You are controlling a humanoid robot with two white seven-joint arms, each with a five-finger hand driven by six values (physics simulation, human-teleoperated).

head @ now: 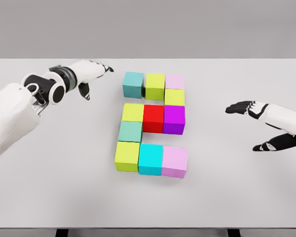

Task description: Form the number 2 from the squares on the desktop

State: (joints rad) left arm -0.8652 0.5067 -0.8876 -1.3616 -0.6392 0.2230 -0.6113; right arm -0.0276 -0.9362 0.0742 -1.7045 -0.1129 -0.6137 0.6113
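Several coloured cubes lie close together mid-table in the shape of a 2. The top row is a teal cube [133, 84], a yellow-green cube [155, 86] and a pale pink cube [174, 81]. Below the pink one is a yellow-green cube [174, 97]. The middle row holds a yellow-green cube [133, 112], a red cube [153, 118] and a purple cube [174, 119]. A green-teal cube [130, 131] leads down to a yellow-green cube [127, 156], a cyan cube [151, 159] and a pink cube [175, 161]. My left hand [94, 74] hovers open left of the teal cube. My right hand [259, 123] is open, well right of the cubes.
The white table [227, 197] stretches wide around the cubes; its front edge runs along the bottom of the view. A grey wall stands behind the far edge.
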